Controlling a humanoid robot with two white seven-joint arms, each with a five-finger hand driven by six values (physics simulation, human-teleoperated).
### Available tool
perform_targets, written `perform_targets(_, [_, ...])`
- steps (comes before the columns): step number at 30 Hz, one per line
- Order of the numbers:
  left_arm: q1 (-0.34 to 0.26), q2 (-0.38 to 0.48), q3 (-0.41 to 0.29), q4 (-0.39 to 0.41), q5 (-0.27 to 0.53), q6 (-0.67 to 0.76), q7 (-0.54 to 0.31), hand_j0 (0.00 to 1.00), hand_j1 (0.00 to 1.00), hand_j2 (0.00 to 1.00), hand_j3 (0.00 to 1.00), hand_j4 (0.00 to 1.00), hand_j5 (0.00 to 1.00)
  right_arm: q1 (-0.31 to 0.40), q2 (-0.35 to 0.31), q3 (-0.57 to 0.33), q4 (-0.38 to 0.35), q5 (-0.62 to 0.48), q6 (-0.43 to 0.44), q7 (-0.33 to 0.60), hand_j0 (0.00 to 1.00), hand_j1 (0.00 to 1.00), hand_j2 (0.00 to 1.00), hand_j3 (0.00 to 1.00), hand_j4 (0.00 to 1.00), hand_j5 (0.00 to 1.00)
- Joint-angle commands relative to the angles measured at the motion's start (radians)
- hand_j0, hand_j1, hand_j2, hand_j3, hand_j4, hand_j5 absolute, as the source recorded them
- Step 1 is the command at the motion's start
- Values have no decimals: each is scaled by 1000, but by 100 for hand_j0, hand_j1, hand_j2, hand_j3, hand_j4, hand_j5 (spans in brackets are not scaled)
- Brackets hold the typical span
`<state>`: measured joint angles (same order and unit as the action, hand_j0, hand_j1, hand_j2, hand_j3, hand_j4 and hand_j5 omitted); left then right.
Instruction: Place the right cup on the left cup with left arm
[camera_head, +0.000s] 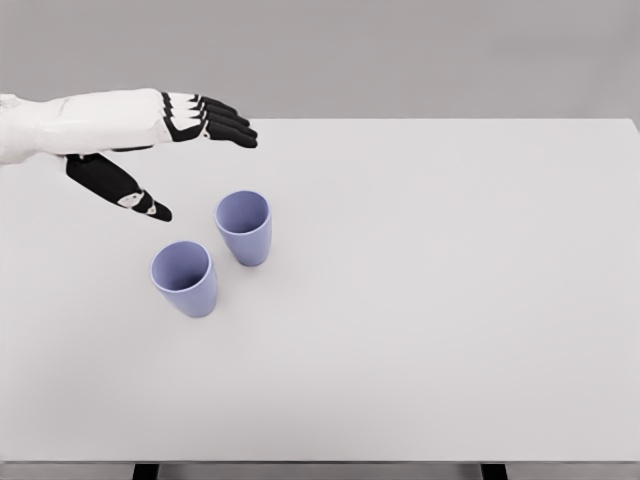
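Lavender plastic right cup stands apart from the matching left cup; your left hand, fingers spread, grips nothing. Everything remains.

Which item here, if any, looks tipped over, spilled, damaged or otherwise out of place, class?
Nothing stands out. The right cup and the left cup both stand upright on the white table, mouths up, close together but apart. The left hand hovers above and behind them, fingers spread and holding nothing.
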<state>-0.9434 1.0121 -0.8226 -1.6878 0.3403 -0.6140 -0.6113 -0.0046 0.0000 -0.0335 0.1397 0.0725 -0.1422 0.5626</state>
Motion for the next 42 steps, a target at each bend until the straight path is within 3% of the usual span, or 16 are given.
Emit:
perform_targets(1, [0,-6,-4,0,6,3,0,100,100,100,100,100,100,0,0,4,0,3,0,0,100,100,100,100,100,100])
perform_targets(5, [-48,-67,-12,108,5,3,0,100,100,100,100,100,100,2,0,1,1,1,0,0,100,100,100,100,100,100])
perform_targets(7, [-71,-72,-78,123,3,3,0,100,100,100,100,100,100,2,0,-2,6,1,0,0,100,100,100,100,100,100])
perform_targets(8, [-71,-70,-79,129,-1,3,0,100,100,100,100,100,100,2,0,-2,6,1,0,0,100,100,100,100,100,100])
perform_targets(13, [-83,-102,-87,131,-37,3,0,100,100,100,100,100,100,2,0,-2,6,1,0,0,100,100,100,100,100,100])
perform_targets(15, [-83,-125,-135,131,-61,3,0,100,100,100,100,100,100,2,0,0,4,1,0,0,100,100,100,100,100,100])
perform_targets(19, [-83,-173,-156,132,-90,3,0,100,100,100,100,100,100,2,0,-2,4,1,0,0,100,100,100,100,100,100])
perform_targets(23, [-83,-164,-159,134,-83,3,0,96,96,96,96,96,96,2,0,-2,4,1,0,0,100,100,100,100,100,100])
perform_targets(30, [-83,-162,-181,200,-93,3,0,98,98,98,98,98,98,2,0,-2,4,1,0,0,100,100,100,100,100,100])
perform_targets(42, [-75,-178,-202,211,-132,3,0,98,98,98,98,98,98,2,0,-2,4,1,0,0,100,100,100,100,100,100])
